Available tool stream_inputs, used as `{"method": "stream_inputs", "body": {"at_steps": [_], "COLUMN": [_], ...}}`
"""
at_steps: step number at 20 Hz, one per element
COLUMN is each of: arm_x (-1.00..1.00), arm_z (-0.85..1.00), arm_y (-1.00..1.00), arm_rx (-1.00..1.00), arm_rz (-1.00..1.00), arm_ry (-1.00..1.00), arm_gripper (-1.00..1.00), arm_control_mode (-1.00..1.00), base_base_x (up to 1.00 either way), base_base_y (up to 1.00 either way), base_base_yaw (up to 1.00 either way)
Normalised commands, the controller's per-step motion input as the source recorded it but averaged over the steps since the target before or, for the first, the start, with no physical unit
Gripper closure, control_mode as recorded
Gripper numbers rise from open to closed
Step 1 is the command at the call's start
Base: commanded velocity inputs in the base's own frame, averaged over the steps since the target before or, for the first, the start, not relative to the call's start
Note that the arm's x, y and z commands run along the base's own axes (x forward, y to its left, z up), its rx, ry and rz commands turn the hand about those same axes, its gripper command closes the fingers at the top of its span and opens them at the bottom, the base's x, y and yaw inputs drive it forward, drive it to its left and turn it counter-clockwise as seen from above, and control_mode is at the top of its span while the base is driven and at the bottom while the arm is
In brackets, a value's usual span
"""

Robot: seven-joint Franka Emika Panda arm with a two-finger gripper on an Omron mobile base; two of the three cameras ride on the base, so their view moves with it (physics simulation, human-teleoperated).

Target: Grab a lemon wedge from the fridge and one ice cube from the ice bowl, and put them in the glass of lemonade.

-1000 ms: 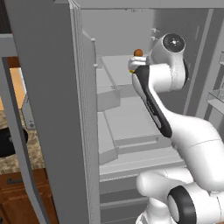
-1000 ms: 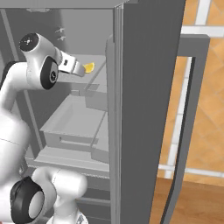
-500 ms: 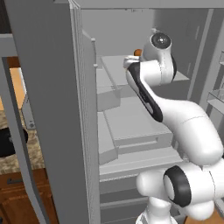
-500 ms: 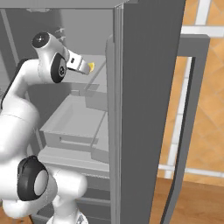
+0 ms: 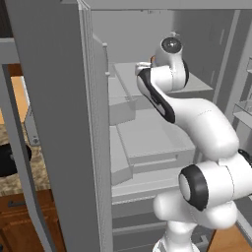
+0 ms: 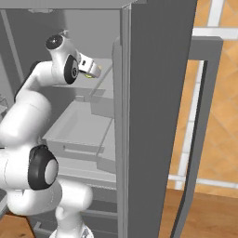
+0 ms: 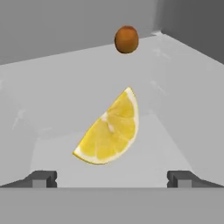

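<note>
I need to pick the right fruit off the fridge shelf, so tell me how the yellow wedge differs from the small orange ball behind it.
The bright yellow lemon wedge is a cut segment with pale rind and visible flesh; the small round orange ball is whole and plain. The wedge lies nearer the open end effector, centred between its fingertips; the ball sits farther back. The wedge looks bigger in the hand view. Both rest on the same grey fridge shelf.

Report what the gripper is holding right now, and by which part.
Nothing is held. The gripper is open, its fingertips wide apart, with the lemon wedge lying untouched on the fridge shelf ahead of them.
</note>
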Motion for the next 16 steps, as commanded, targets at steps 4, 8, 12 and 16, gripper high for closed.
{"method": "stream_inputs", "body": {"at_steps": [4, 8, 12, 16], "arm_x": [0.47, 0.49, 0.22, 0.10], "arm_z": [-0.16, -0.14, -0.09, -0.14], "arm_y": [0.00, 0.00, 0.00, 0.00], "arm_rx": [0.00, 0.00, 0.00, 0.00], "arm_rz": [0.00, 0.00, -0.04, -0.06], "arm_ry": [0.00, 0.00, 0.00, 0.02], "arm_gripper": [-1.00, -1.00, -1.00, -1.00], "arm_control_mode": [-1.00, -1.00, -1.00, -1.00], "base_base_x": [0.00, 0.00, 0.00, 0.00], "base_base_y": [0.00, 0.00, 0.00, 0.00], "base_base_yaw": [0.00, 0.00, 0.00, 0.00]}}
